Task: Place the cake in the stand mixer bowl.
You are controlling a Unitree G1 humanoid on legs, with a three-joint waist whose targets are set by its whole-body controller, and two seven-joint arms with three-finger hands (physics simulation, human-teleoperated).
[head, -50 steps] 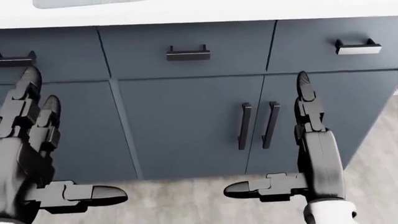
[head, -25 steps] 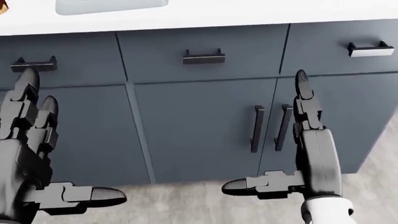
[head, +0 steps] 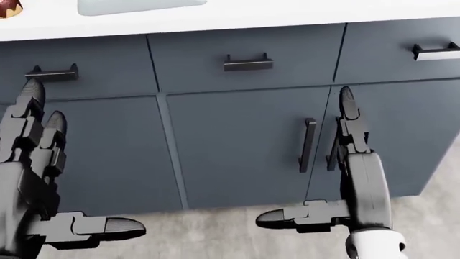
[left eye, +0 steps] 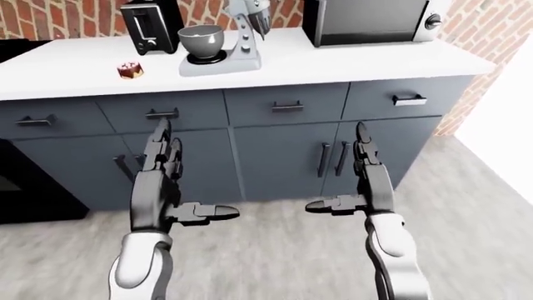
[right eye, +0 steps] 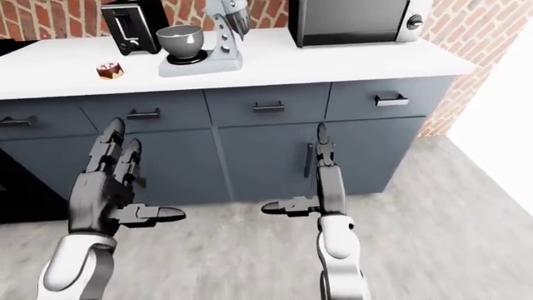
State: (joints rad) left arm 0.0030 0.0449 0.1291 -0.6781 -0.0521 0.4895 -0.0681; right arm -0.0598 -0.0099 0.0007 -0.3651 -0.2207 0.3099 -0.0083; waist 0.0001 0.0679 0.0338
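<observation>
A small brown cake [left eye: 130,70] with pink topping sits on the white counter [left eye: 333,59], left of the stand mixer [left eye: 232,39]. The mixer's grey metal bowl [left eye: 202,41] stands upright under its tilted head. Both my hands hang in front of the grey cabinets, well below the counter. My left hand [left eye: 170,181] is open with fingers pointing up and thumb out to the right. My right hand [left eye: 354,175] is open too, thumb out to the left. Neither holds anything. In the head view only a sliver of the cake [head: 8,7] shows at the top left.
A black toaster [left eye: 148,26] stands left of the mixer and a microwave [left eye: 370,20] to its right, against a brick wall. Grey drawers and doors [left eye: 287,156] with dark handles fill the space below. A dark appliance [left eye: 25,181] is at far left. Wood-look floor lies underneath.
The whole head view has shifted: cabinets and handles slide right and slightly down, and the cake's edge comes into the top left corner. The camera has moved; both hands keep their open pose.
</observation>
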